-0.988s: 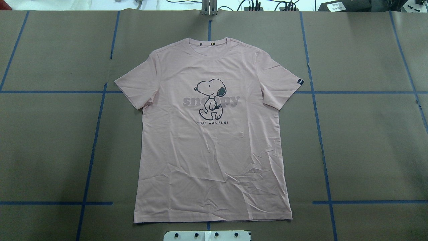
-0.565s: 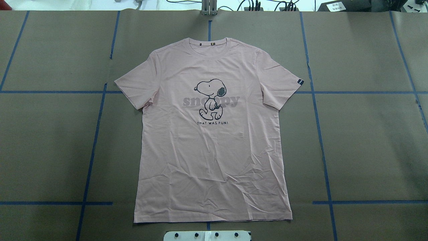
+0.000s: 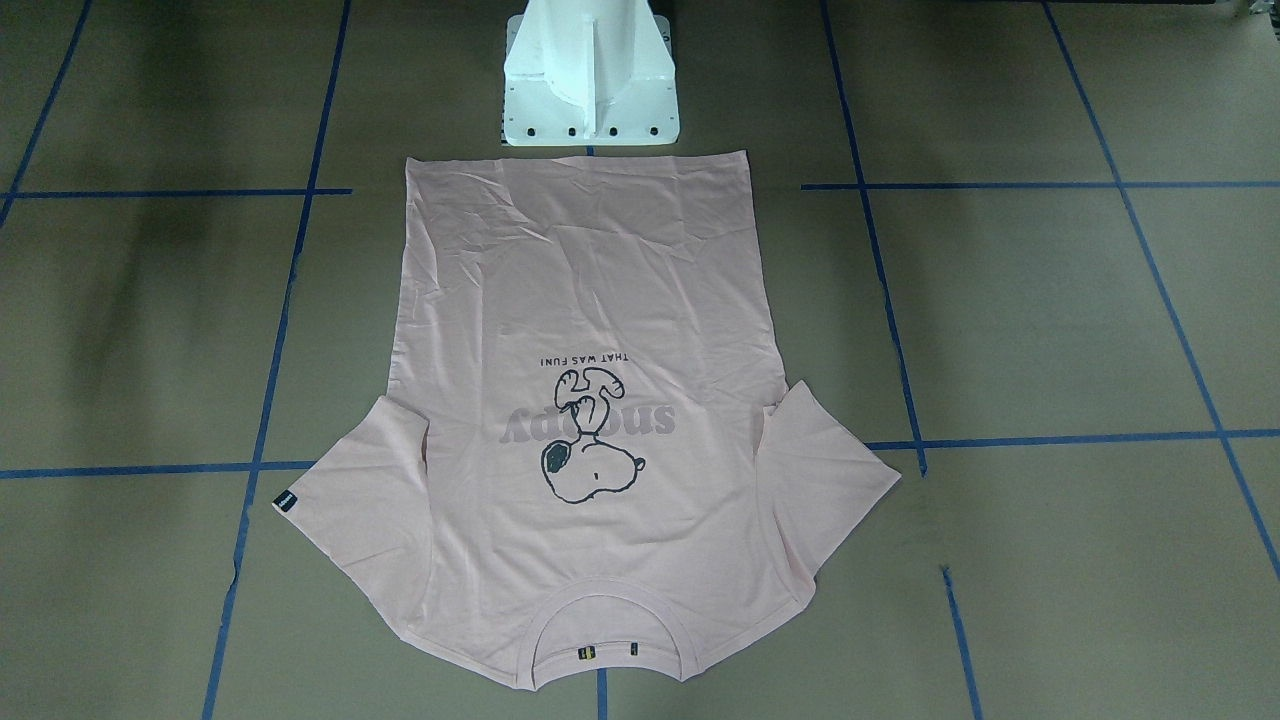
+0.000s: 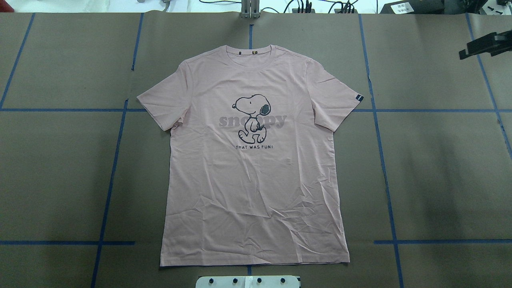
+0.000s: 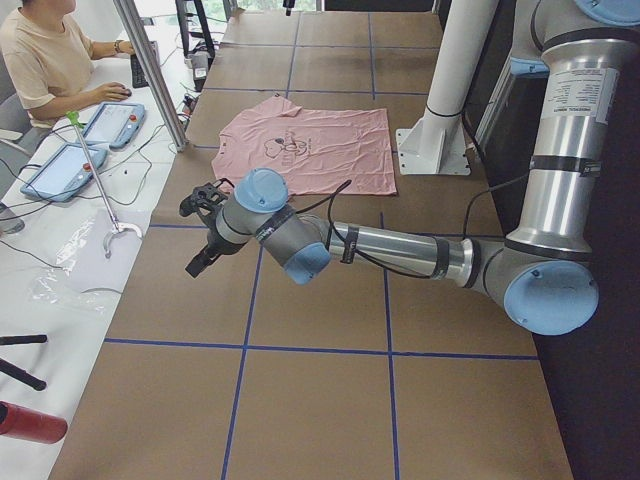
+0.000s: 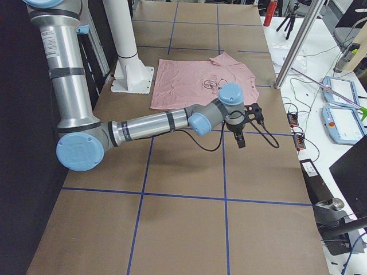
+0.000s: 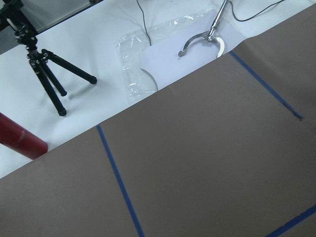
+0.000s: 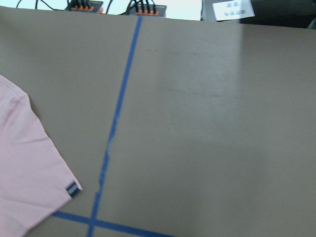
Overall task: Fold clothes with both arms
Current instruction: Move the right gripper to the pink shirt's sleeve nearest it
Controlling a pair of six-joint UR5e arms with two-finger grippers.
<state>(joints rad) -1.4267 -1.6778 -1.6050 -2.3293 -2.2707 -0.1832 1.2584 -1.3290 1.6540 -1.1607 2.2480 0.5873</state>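
Observation:
The light pink t-shirt (image 4: 256,180) lies flat and face up on the brown table, collar at the far side, both sleeves spread, dog print in the chest area. It also shows in the front-facing view (image 3: 590,300) and both side views. A black part of my right gripper (image 4: 466,52) pokes in at the overhead view's upper right edge, well clear of the right sleeve (image 8: 24,163); it is open. My left gripper (image 5: 195,235) hovers over bare table far to the shirt's left and shows only in the left side view; it is open.
The white pedestal base (image 4: 248,281) stands just in front of the shirt's hem. Blue tape lines (image 4: 384,172) cross the table. Beyond the far edge are a metal post (image 5: 150,70), a tripod (image 7: 47,79), a red cylinder (image 7: 19,143), a grabber tool (image 7: 207,37) and a seated person (image 5: 45,55).
The right gripper has come into the overhead view at the upper right edge, where nothing showed before. The t-shirt has not moved.

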